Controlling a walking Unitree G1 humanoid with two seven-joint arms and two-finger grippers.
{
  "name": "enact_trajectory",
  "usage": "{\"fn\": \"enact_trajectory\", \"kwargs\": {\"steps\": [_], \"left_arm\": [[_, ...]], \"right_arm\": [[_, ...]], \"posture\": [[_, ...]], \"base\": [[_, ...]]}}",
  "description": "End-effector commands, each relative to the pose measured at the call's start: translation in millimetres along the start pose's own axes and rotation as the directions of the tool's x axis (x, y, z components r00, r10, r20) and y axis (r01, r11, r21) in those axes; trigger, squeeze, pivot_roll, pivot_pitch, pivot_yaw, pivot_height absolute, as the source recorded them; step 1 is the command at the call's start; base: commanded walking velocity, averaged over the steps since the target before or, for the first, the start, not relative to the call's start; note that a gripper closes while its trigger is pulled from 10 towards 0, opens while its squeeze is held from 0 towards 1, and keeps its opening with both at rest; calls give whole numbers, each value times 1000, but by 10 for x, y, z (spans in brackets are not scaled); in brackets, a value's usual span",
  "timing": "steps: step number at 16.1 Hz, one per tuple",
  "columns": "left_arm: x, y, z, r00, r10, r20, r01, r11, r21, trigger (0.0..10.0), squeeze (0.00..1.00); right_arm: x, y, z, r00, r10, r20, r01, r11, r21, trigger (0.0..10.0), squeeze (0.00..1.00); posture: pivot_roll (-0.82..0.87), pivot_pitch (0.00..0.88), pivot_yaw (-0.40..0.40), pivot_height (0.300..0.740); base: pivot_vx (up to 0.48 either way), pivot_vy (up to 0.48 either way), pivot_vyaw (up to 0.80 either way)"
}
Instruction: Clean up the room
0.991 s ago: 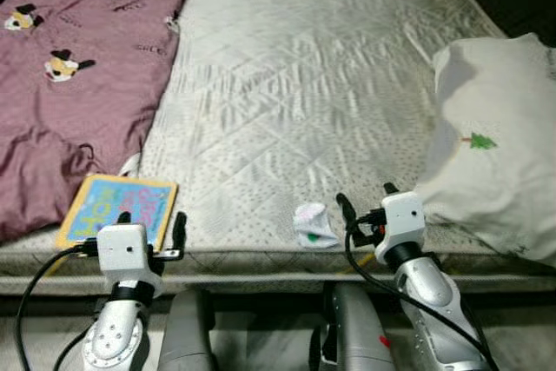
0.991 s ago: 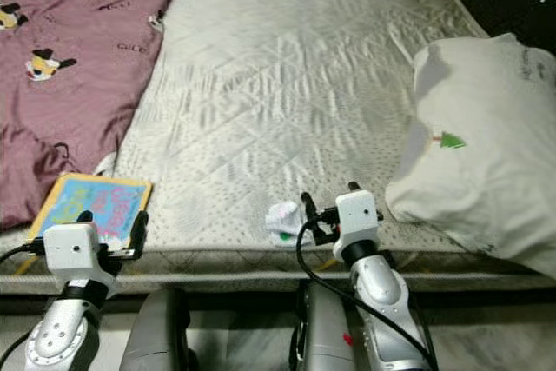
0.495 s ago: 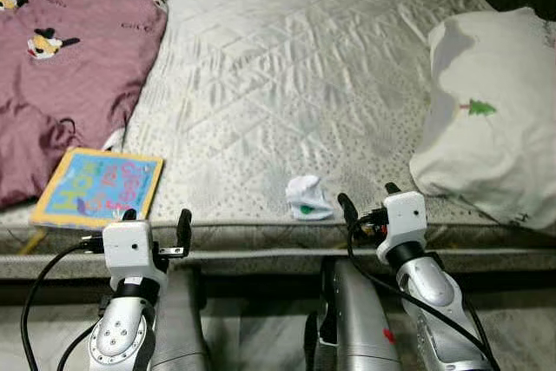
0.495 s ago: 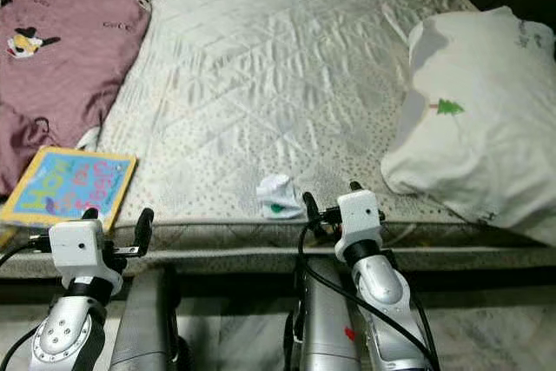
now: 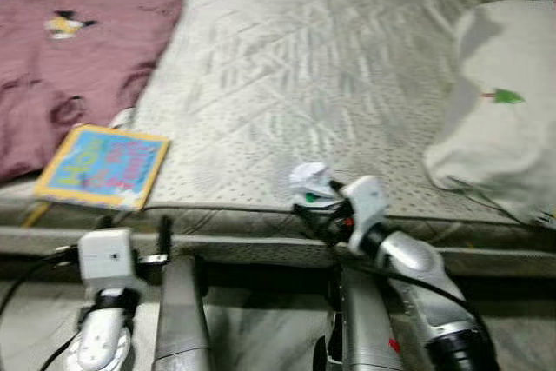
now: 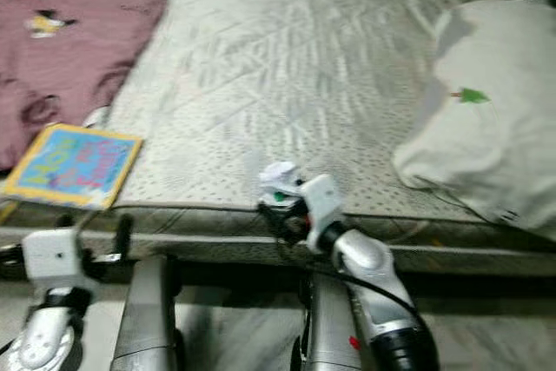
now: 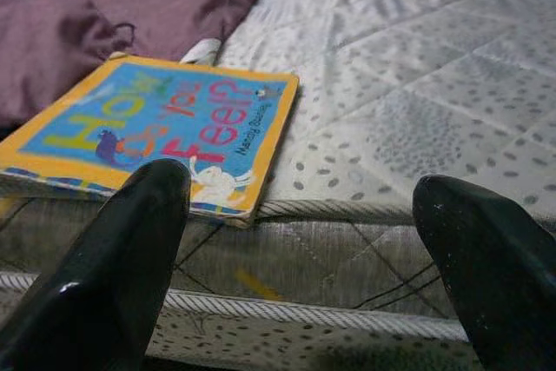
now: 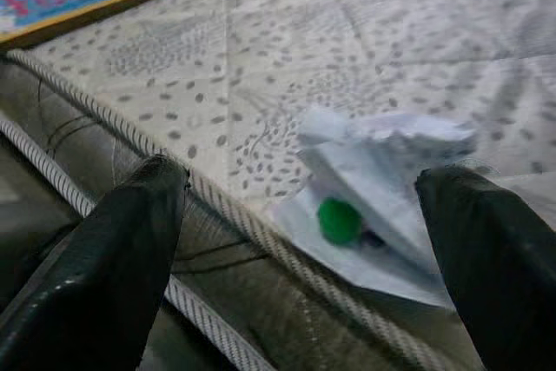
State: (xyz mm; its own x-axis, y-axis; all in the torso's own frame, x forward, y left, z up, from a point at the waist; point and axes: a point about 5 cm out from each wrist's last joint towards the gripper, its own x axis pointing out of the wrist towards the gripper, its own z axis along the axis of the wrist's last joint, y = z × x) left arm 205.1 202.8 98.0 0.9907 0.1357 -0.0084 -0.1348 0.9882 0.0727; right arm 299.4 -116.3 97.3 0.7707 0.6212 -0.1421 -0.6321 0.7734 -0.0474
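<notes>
A small crumpled piece of white paper (image 5: 310, 181) with a green spot lies near the front edge of the grey quilted mattress (image 5: 330, 67). My right gripper (image 5: 315, 209) is open and sits at the mattress edge just in front of the paper. In the right wrist view the paper (image 8: 382, 182) lies between and a little beyond the two black fingers (image 8: 102, 268). A blue and yellow picture book (image 5: 102, 164) rests on the front left corner of the mattress. My left gripper (image 5: 135, 232) is open below the book, holding nothing. In the left wrist view the book (image 7: 148, 128) lies just ahead.
A purple blanket (image 5: 78, 49) with cartoon prints covers the left side of the bed. A large white pillow (image 5: 504, 102) with a small green tree mark lies at the right. The bed's side panel (image 5: 261, 245) runs across in front of my arms.
My right gripper has swung left and forward up to the paper. The left arm sits a little lower. The whole view has shifted and is blurred, so the camera moved.
</notes>
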Motion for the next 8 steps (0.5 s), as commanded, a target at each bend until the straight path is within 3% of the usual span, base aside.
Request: {"fn": "enact_trajectory", "kwargs": {"steps": [1, 6, 8], "left_arm": [[-39, 43, -5, 1000, 10, -13, -10, 1000, 8, 10000, 0], [-60, 49, 17, 1000, 22, -12, -22, 1000, 16, 10000, 0], [-60, 48, 27, 1000, 21, -14, -20, 1000, 16, 10000, 0]], "right_arm": [[45, 41, -17, 1000, 27, -10, -27, 1000, -14, 10000, 0], [207, 71, 68, 1000, -8, 30, 10, 999, -53, 10000, 0], [255, -4, 30, 998, -68, -13, 66, 990, -126, 10000, 0]], "posture": [[181, 212, -32, 498], [196, 216, -33, 498], [199, 224, -36, 498]], "base": [[0, 0, 0], [0, 0, 0], [0, 0, 0]]}}
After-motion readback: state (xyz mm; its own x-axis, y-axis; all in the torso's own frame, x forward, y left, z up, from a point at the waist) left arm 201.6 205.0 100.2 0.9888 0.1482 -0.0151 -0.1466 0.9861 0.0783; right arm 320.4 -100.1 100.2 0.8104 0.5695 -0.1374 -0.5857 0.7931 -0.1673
